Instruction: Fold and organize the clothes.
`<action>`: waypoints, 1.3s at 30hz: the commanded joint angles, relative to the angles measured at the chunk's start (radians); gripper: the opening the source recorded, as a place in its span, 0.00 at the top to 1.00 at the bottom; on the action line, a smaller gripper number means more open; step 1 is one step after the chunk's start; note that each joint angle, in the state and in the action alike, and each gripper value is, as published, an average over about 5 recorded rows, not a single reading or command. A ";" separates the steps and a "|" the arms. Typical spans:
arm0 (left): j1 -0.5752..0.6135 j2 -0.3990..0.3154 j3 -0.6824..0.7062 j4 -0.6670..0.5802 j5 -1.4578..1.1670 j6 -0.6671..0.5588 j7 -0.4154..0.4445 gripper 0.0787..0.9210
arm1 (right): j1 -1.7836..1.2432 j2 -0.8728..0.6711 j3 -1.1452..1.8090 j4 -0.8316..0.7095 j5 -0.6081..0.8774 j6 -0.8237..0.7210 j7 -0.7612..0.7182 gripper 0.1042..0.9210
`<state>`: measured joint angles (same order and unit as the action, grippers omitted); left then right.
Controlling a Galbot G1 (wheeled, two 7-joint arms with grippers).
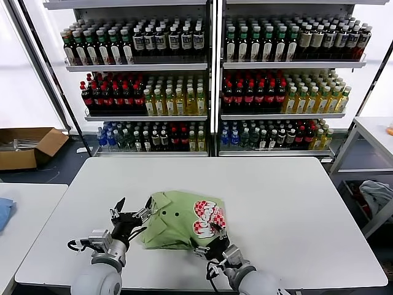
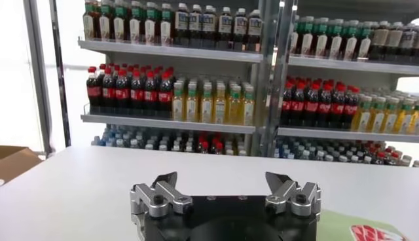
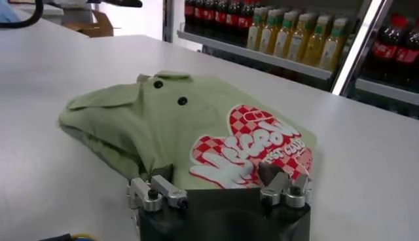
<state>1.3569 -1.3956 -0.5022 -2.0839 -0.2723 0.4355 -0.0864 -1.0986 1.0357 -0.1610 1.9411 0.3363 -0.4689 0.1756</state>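
The light green polo shirt (image 1: 178, 218) lies folded on the white table (image 1: 276, 203), collar and dark buttons to the left, red-and-white logo (image 1: 209, 216) to the right. My left gripper (image 1: 131, 216) is open and empty just left of the collar; in the left wrist view it (image 2: 222, 182) hovers above the table, with a shirt corner (image 2: 340, 226) at its side. My right gripper (image 1: 212, 238) is open at the shirt's front edge below the logo. In the right wrist view it (image 3: 215, 175) straddles that edge of the shirt (image 3: 150, 118), holding nothing.
Shelves of bottles (image 1: 209, 80) stand behind the table. A cardboard box (image 1: 27, 146) sits on the floor at far left. A blue cloth (image 1: 3, 212) lies on the left side table. A grey-blue bundle (image 1: 377, 193) lies under the right side table.
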 commanded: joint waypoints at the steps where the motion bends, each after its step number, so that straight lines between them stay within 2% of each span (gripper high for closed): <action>1: 0.004 -0.001 0.000 -0.004 0.000 0.002 0.001 0.12 | -0.048 0.002 0.090 0.093 0.017 0.056 -0.010 0.12; 9: 0.005 -0.013 0.016 -0.004 0.004 0.010 0.004 0.12 | -0.066 -0.043 0.093 0.121 -0.005 0.063 -0.017 0.12; 12: 0.004 -0.019 0.029 0.001 0.012 0.011 0.005 0.12 | -0.069 -0.020 0.079 0.117 0.050 0.074 -0.008 0.12; 22: 0.015 -0.018 0.036 0.007 0.023 0.011 0.010 0.12 | -0.103 0.021 0.082 0.164 0.399 0.025 0.069 0.12; 39: 0.017 -0.008 0.050 0.026 0.022 0.013 0.012 0.12 | -0.182 -0.028 0.111 0.155 0.520 0.019 0.105 0.12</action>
<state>1.3718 -1.4042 -0.4571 -2.0632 -0.2523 0.4483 -0.0755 -1.2465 1.0211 -0.0630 2.1067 0.7385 -0.4479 0.2536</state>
